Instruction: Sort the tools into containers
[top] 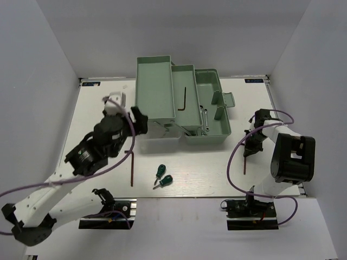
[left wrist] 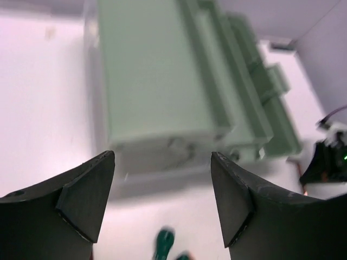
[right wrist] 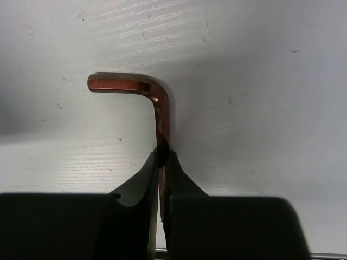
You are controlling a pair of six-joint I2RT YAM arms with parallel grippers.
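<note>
Right jaws are pinched shut on the long leg of a brown hex key. The short leg bends off to the left in the right wrist view, over the white table. Cannot tell whether that key rests on the table or is just off it. In the top view it sits at the right side of the table, close to the toolbox.

Left jaws are spread wide with nothing between them, hovering just in front of the toolbox's left tray. That tray looks bare inside.

The toolbox is fanned open at the far middle of the table. The middle tray has one dark hex key lying in it. The right-hand base compartment holds silver wrenches; the count is not clear.

Loose on the table:
- A second hex key lies near the left arm, in front of the toolbox.
- Two green-handled screwdrivers lie just beside each other, right of that key. One shows blurred at the bottom of the left wrist view.
</note>
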